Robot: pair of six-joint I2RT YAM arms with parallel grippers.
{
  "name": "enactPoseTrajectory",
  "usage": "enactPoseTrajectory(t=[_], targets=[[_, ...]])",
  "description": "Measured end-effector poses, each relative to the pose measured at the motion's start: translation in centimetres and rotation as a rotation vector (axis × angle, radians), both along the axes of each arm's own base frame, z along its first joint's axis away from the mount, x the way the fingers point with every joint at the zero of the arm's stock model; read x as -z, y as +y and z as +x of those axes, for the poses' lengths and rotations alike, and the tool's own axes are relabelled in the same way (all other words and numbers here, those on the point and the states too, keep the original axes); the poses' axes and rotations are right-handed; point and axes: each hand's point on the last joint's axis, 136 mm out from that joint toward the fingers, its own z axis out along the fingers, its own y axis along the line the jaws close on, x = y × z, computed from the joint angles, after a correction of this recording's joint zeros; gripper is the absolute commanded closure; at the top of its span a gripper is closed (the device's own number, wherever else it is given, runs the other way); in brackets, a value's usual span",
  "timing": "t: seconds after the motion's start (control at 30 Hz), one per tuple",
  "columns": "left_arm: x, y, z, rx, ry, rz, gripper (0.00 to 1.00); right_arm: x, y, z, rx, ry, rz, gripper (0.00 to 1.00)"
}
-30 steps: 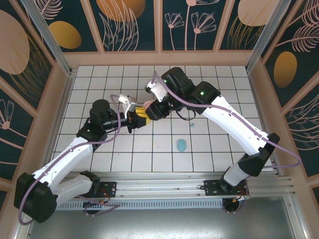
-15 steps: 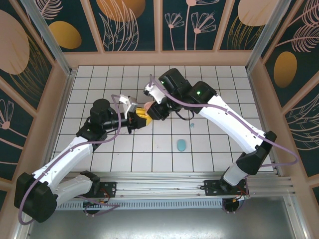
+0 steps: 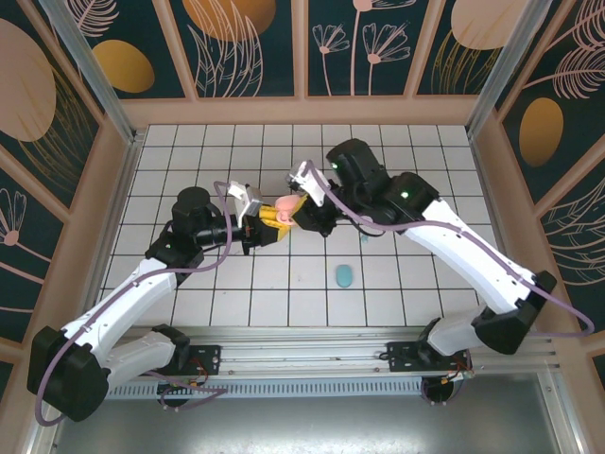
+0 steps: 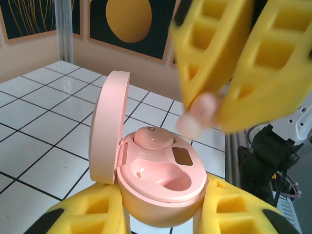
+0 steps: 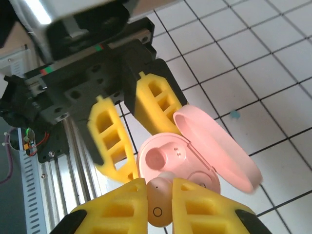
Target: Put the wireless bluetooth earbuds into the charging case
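My left gripper is shut on the pink charging case, its yellow fingers on either side of the base. The lid stands open. One pink earbud sits in the far socket and the near socket is bare. My right gripper is shut on a second pink earbud, which hangs just above the case, tip down. From above, the case lies between the left gripper and the right gripper.
A teal oval case lies shut on the white tiled floor near the front. A tiny light blue scrap lies behind it, and the same kind of speck shows past the pink lid. Wooden walls ring the floor.
The right arm has swung to the right, so more of the pink case shows from above. The left arm has stayed where it was.
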Motion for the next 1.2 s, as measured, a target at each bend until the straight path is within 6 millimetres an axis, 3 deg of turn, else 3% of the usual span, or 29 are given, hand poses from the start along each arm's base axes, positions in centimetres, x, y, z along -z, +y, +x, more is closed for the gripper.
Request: enactPoseTrajectory(t=[0.2,0.83,0.97,1.2], targets=[[0.0,0.1,-0.7,0.027,-0.053,-0.003,1.0,-2.4,-1.0,-0.6,-0.071,-0.069,0.104,0.91],[-0.3,0.3,-2.8,0.122,-0.26,0.021,1.0,-2.4,-0.4,-3.0,-0.387,-0.217,0.168,0.96],[0.1,0.4,-3.0,0.137,-0.275,0.035,1.0,-1.9,-0.1,-3.6,-0.436,-0.277,0.137,0.97],[0.3,0.4,-3.1,0.147,-0.286,0.044,1.0,0.7,0.8,-4.5,-0.518,-0.333,0.023,0.99]])
